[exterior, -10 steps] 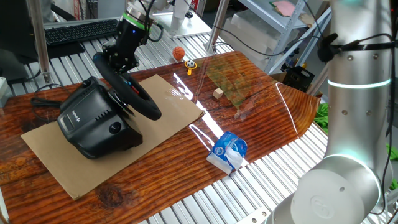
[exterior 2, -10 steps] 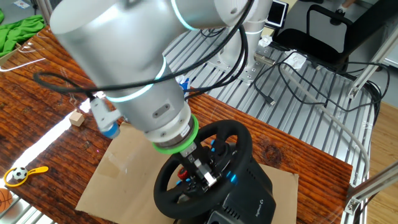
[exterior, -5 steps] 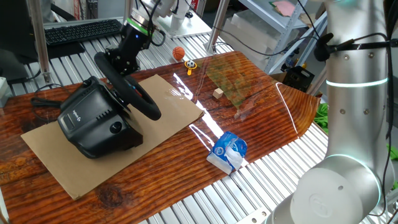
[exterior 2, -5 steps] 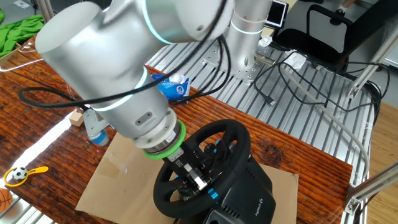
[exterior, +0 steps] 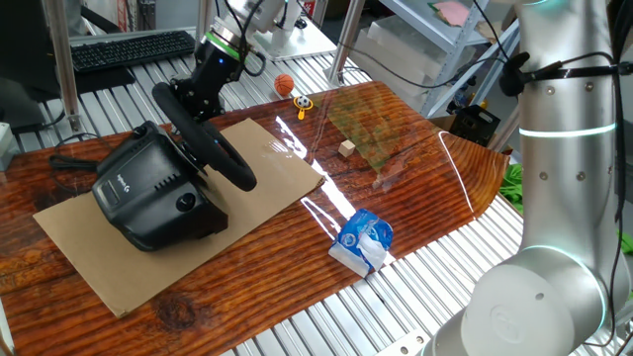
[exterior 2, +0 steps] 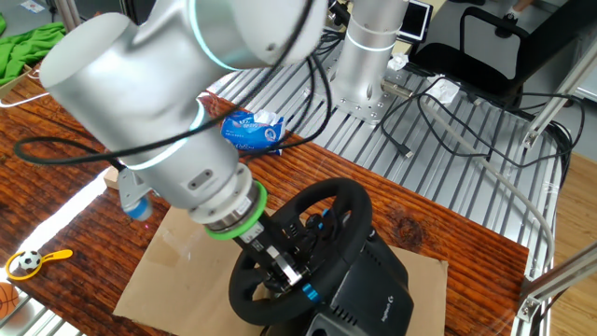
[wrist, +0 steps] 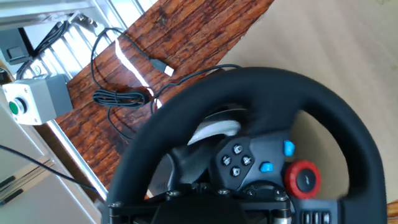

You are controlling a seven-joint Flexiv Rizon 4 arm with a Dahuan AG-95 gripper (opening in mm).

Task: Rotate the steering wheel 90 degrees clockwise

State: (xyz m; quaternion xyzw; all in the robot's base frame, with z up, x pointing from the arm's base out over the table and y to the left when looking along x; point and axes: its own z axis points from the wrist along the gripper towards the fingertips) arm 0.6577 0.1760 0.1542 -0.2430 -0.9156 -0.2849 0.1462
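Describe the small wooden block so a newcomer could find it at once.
Start at the cardboard sheet under the steering wheel. Past its far corner, on the bare wood table, sits the wooden block: a plain tan cube, unlike the orange ball beyond it.

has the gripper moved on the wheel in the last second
No. In the other fixed view the gripper has moved slightly left and down together with the steering wheel, keeping its place on it. The base itself has not shifted.
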